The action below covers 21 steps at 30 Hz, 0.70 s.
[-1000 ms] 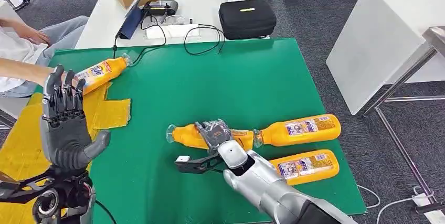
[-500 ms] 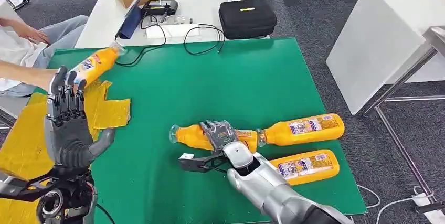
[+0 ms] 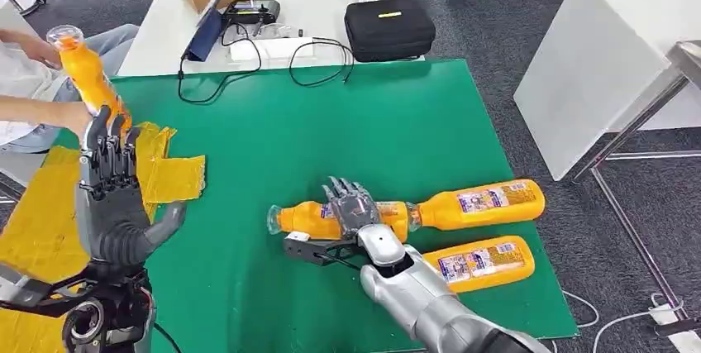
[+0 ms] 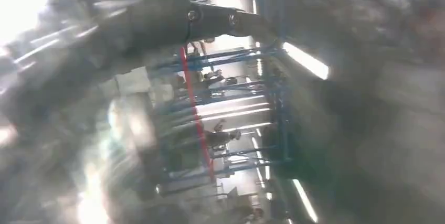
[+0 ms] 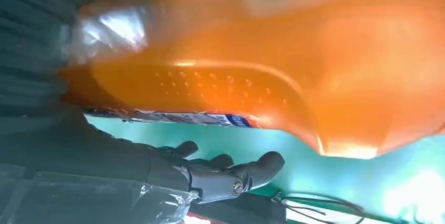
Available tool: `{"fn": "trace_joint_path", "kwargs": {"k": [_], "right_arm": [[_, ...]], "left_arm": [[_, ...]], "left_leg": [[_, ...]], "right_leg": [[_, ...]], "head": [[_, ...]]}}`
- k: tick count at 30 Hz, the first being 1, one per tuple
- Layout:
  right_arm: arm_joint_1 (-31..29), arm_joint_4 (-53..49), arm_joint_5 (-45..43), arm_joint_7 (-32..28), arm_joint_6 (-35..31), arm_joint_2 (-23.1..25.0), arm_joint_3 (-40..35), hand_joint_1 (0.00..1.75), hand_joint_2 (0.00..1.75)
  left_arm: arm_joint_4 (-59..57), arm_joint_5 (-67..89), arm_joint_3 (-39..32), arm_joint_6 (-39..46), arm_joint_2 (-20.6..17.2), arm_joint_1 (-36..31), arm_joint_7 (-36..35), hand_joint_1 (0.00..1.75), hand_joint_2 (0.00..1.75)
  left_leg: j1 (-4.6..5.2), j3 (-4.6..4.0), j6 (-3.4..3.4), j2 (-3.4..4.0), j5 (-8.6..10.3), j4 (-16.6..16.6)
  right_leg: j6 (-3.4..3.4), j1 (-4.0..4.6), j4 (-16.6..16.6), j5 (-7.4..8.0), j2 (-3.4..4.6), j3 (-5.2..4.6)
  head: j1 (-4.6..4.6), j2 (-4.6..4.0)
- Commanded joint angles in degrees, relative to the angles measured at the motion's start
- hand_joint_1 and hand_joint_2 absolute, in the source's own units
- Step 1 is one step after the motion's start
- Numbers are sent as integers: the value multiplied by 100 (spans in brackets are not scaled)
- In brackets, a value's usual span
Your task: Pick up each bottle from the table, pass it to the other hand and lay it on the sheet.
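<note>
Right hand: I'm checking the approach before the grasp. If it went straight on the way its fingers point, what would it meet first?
The right hand already lies over the nearest orange bottle on the green table cover, so that bottle comes first. Beyond it the cover looks free, though depth is unclear.

Head view: high, angled forward and down over the green cloth-covered table (image 3: 347,130). Right wrist view: turned, pressed close against the orange plastic bottle (image 5: 294,66) that also lies mid-table in head view. Left wrist view: blurred, faces up toward room shelving.
</note>
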<state>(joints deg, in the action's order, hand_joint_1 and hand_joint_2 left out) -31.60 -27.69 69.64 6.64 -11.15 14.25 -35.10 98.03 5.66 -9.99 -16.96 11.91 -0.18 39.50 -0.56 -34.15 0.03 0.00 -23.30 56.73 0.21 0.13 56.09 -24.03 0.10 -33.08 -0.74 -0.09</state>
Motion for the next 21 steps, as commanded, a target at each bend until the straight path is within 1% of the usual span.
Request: {"fn": "trace_joint_path", "kwargs": {"k": [1, 9, 15, 17, 18, 19, 21], "right_arm": [[164, 53, 11, 24, 32, -150, 219, 0, 175], [164, 53, 11, 24, 32, -150, 219, 0, 175], [229, -27, 98, 111, 36, -239, 420, 0, 175], [203, 63, 134, 144, 220, -267, 476, 0, 175], [178, 112, 157, 158, 265, -264, 493, 112, 175], [166, 153, 157, 154, 306, -275, 505, 175, 175], [165, 190, 117, 73, 267, -260, 576, 175, 175]], "left_arm": [[-314, 6, -20, 11, 52, -46, -37, 0, 175], [-314, 6, -20, 11, 52, -46, -37, 0, 175], [-339, 6, -52, 0, 48, -28, -59, 0, 175], [-361, 8, -61, 1, 53, -37, -74, 0, 175], [-380, 7, -62, -6, 51, -49, -77, 0, 175], [-401, 8, -61, -6, 51, -65, -81, 0, 175], [-446, 12, -52, -10, 44, -96, -90, 0, 175]], "left_leg": [[-1, 12, 3, -15, -2, -5], [-2, 15, 4, -14, -4, -5], [-1, 16, 3, -18, -3, -7], [0, 14, 3, -17, -2, -7], [2, 11, 3, -13, 0, -7], [1, 13, 3, -18, 0, -7], [1, 13, 3, -16, 1, -6]], "right_leg": [[7, 1, -10, -5, -16, 20], [8, 2, -11, -6, -15, 24], [8, 1, -12, -6, -19, 25], [7, 0, -11, -5, -18, 22], [5, -2, -8, -3, -14, 16], [7, -1, -11, -4, -18, 21], [5, -1, -8, -4, -16, 20]], "head": [[0, 0], [0, 0], [0, 0], [0, 0], [0, 0], [0, 0], [0, 0]]}}
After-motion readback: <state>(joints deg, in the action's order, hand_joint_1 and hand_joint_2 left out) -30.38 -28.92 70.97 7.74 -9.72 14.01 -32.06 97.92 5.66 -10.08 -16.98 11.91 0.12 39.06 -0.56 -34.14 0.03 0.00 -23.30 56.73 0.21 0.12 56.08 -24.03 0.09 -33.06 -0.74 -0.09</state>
